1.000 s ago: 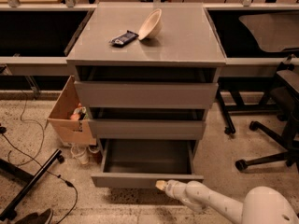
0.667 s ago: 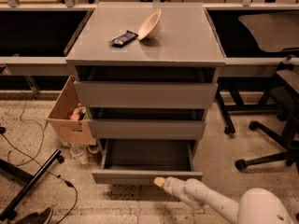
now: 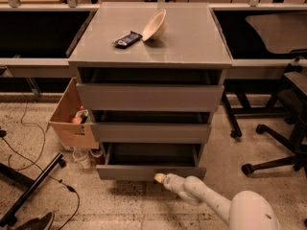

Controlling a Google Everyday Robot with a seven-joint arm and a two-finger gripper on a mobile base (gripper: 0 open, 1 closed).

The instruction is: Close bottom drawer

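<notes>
The bottom drawer is the lowest of three on the grey cabinet. It stands pulled out, its grey tray empty inside. Its flat front faces me near the floor. My gripper is at the end of the white arm that comes from the lower right. Its tip touches the drawer front just right of the middle. The two drawers above also stand slightly out.
A tilted cream bowl and a dark packet lie on the cabinet top. An open cardboard box with items and cups stand left of the cabinet. An office chair is at right. A black stand leg and cables lie at lower left.
The view of the cabinet is the same. My gripper has moved with the drawer front, and the drawer has slid inward a little.
</notes>
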